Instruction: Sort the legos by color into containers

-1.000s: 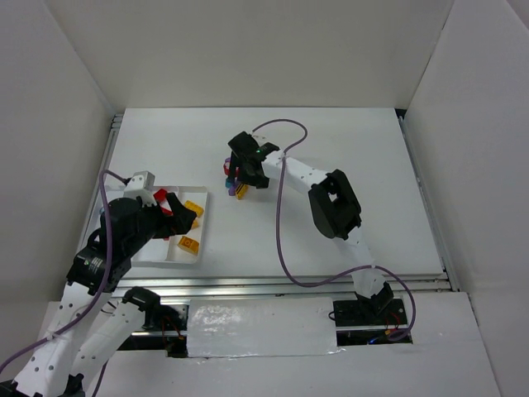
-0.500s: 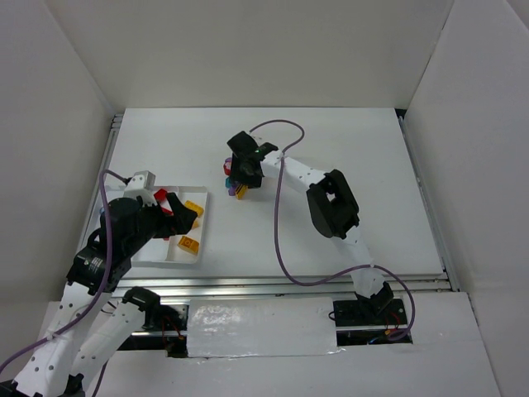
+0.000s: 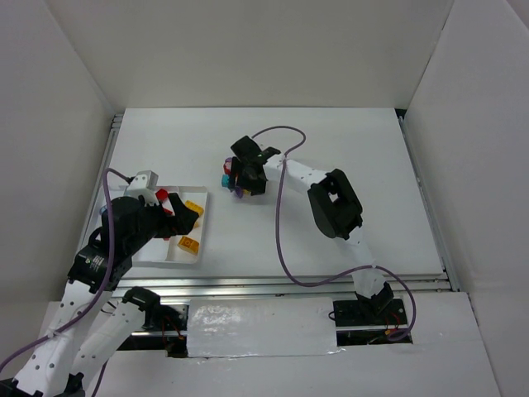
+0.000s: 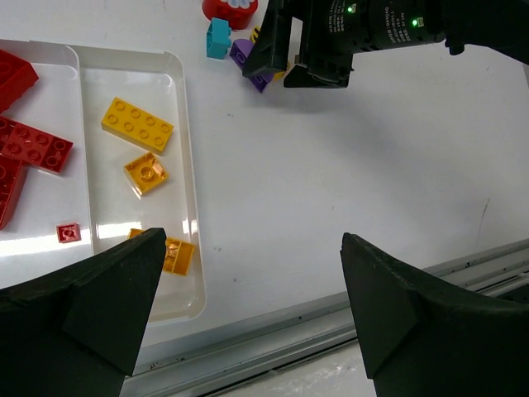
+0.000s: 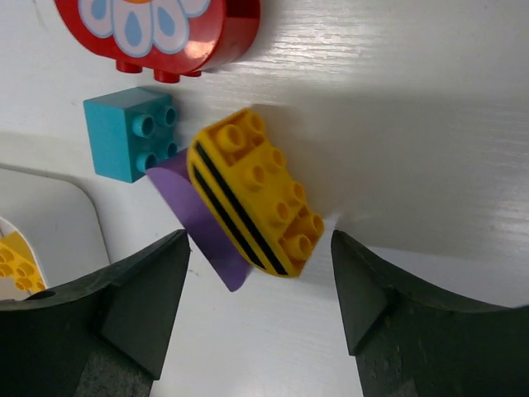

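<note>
The white tray [image 4: 186,165] lies at the left, also seen from above [image 3: 169,258]. One compartment holds red bricks [image 4: 33,147], the neighbouring one several yellow-orange bricks [image 4: 138,125]. My left gripper [image 4: 252,248] hangs open and empty above the tray's near right corner [image 3: 178,217]. Loose legos lie together at mid-table: a red rounded brick [image 5: 157,25], a teal brick [image 5: 128,132], a yellow brick with black stripes [image 5: 256,203] and a purple piece [image 5: 202,227] under it. My right gripper [image 5: 258,248] is open just above them, one finger either side of the yellow brick [image 3: 245,178].
The right arm's gripper body [image 4: 331,41] shows in the left wrist view beside the loose bricks. An aluminium rail [image 4: 331,306] runs along the table's near edge. White walls enclose the table on three sides.
My right gripper has shifted and turned slightly over the loose bricks, staying open. The left arm has barely moved.
</note>
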Available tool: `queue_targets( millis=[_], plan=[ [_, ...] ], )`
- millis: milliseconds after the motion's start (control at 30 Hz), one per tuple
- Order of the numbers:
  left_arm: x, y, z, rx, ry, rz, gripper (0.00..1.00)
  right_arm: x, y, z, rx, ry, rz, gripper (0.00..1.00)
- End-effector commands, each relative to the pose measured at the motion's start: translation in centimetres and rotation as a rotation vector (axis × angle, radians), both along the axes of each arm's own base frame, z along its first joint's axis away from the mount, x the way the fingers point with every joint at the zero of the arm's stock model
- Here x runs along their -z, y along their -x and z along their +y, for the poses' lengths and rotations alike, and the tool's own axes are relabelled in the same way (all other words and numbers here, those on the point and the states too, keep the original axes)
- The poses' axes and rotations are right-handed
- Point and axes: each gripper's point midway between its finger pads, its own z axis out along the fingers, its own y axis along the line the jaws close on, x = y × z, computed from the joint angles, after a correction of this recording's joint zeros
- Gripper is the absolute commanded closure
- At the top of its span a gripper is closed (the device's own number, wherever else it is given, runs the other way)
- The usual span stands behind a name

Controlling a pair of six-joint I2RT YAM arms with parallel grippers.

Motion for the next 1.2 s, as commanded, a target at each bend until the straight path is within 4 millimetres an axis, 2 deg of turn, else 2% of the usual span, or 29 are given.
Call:
queue_targets(
  millis=[0, 33, 100, 133, 167, 233, 300, 333, 400, 533, 600, 633, 767, 933, 1000, 1133, 1167],
  plan=[
    [-1.0, -0.4, -0.3, 0.02, 0.009, -0.048, 0.0, 0.1, -0.2, -0.9, 0.013, 0.059, 0.013, 0.24],
    [-0.9, -0.4, -0.3, 0.019, 0.01, -0.048, 0.0, 0.4, 0.0, -1.1, 0.013, 0.073, 0.02, 0.26],
    [-1.0, -0.4, -0.3, 0.017, 0.012, -0.052, 0.0, 1.0, 0.6, -1.7, 0.01, 0.086, 0.028, 0.36],
    [-1.0, -0.3, -0.3, 0.019, 0.012, -0.054, 0.0, 2.0, 0.9, -2.1, 0.008, 0.086, 0.032, 0.43],
    [-1.0, -0.3, -0.4, 0.022, 0.014, -0.055, 0.01, 1.3, 1.0, -2.1, 0.004, 0.074, 0.017, 0.46],
    [-1.0, -0.3, -0.4, 0.024, 0.012, -0.052, 0.0, 1.2, 1.2, -2.1, -0.01, 0.057, 0.005, 0.48],
    [-0.9, -0.4, -0.5, 0.027, 0.011, -0.048, 0.01, 1.2, 1.0, -2.1, -0.024, 0.071, 0.0, 0.46],
    [-0.8, -0.4, -0.5, 0.032, 0.011, -0.046, 0.0, 0.6, 0.9, -1.9, -0.035, 0.077, -0.001, 0.41],
    [-0.9, -0.3, -0.5, 0.034, 0.011, -0.048, 0.0, 0.9, 0.9, -2.3, -0.062, 0.115, 0.006, 0.34],
    [-1.0, -0.3, -0.6, 0.035, 0.015, -0.053, 0.0, -1.1, 1.2, -3.0, -0.104, 0.142, -0.048, 0.22],
    [-0.9, -0.3, -0.6, 0.037, 0.014, -0.052, 0.01, -1.3, 1.2, -3.5, -0.128, 0.151, -0.088, 0.21],
    [-0.8, -0.3, -0.7, 0.041, 0.014, -0.049, 0.01, -2.5, 1.1, -3.5, -0.142, 0.14, -0.116, 0.21],
    [-0.8, -0.3, -0.8, 0.049, 0.014, -0.046, 0.01, -3.7, 0.6, -3.1, -0.348, 0.2, -0.251, 0.2],
    [-0.9, -0.3, -0.9, 0.057, 0.017, -0.048, 0.0, -3.4, -0.1, -3.5, -0.619, 0.355, -0.307, 0.17],
    [-0.8, -0.3, -1.0, 0.06, 0.016, -0.047, 0.0, -2.5, -0.1, -3.5, -0.719, 0.396, -0.305, 0.16],
    [-0.7, -0.3, -1.1, 0.066, 0.015, -0.041, 0.01, -1.9, -1.2, -2.8, -0.791, 0.425, -0.333, 0.16],
    [-0.7, -0.3, -1.1, 0.069, 0.014, -0.038, 0.01, -1.8, -1.1, -2.1, -0.821, 0.403, -0.323, 0.16]
  ],
)
